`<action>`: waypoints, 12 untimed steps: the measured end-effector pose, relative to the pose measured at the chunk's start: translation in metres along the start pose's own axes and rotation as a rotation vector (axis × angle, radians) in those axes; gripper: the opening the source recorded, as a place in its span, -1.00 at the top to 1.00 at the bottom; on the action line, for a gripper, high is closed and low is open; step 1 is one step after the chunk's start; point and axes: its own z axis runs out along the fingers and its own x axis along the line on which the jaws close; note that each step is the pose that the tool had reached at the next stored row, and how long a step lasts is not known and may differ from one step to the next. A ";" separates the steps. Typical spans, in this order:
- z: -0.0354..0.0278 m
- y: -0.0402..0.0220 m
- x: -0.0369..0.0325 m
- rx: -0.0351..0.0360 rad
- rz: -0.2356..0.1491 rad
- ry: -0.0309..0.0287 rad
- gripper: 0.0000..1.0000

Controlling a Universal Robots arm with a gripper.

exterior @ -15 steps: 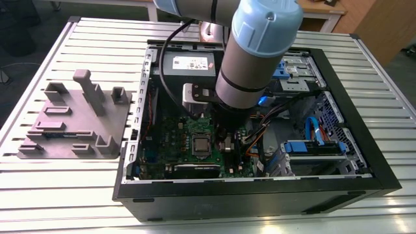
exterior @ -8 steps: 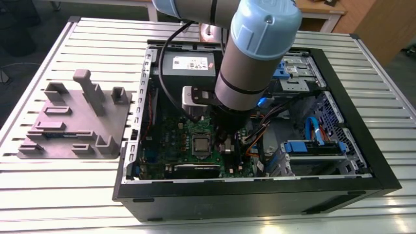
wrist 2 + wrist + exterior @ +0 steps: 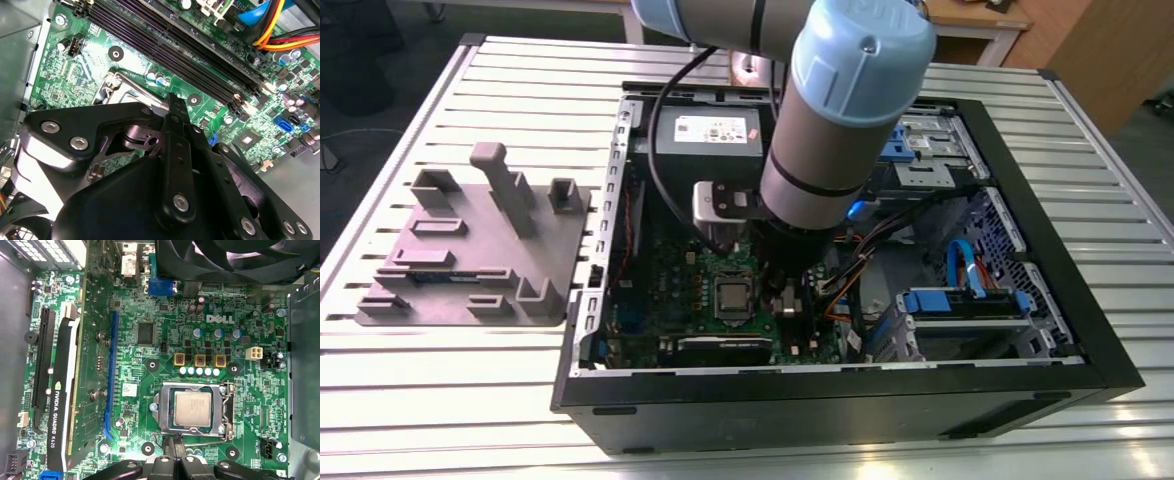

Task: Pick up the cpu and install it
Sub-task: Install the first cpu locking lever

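Observation:
The cpu (image 3: 192, 409) is a silver-grey square lying flat in the metal-framed socket (image 3: 161, 410) on the green motherboard (image 3: 165, 310). In the exterior view the cpu (image 3: 732, 295) lies in the middle of the board inside the open computer case (image 3: 854, 400). My gripper (image 3: 172, 442) hovers just beside one edge of the socket, its black fingers drawn together with nothing between them. The exterior view has the gripper (image 3: 787, 300) just to the right of the cpu. In the second wrist view the gripper (image 3: 172, 100) covers most of the socket (image 3: 117, 85).
A graphics card (image 3: 60, 405) stands along one side of the board and long memory slots (image 3: 175, 45) along the other. A black fan (image 3: 240, 255), the grey power supply (image 3: 707, 130), blue drive bays (image 3: 961, 300) and cables (image 3: 270, 30) crowd the case. A grey parts fixture (image 3: 467, 250) lies outside.

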 end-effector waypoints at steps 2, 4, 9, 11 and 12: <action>0.0013 -0.0001 0.0000 0.0002 -0.003 0.0003 0.80; 0.0030 -0.0001 0.0002 0.0002 -0.005 0.0005 0.80; 0.0050 0.0002 0.0012 0.0004 -0.012 0.0010 0.80; 0.0061 0.0003 0.0016 0.0005 -0.014 0.0012 0.80; 0.0066 0.0003 0.0019 0.0004 -0.015 0.0013 0.80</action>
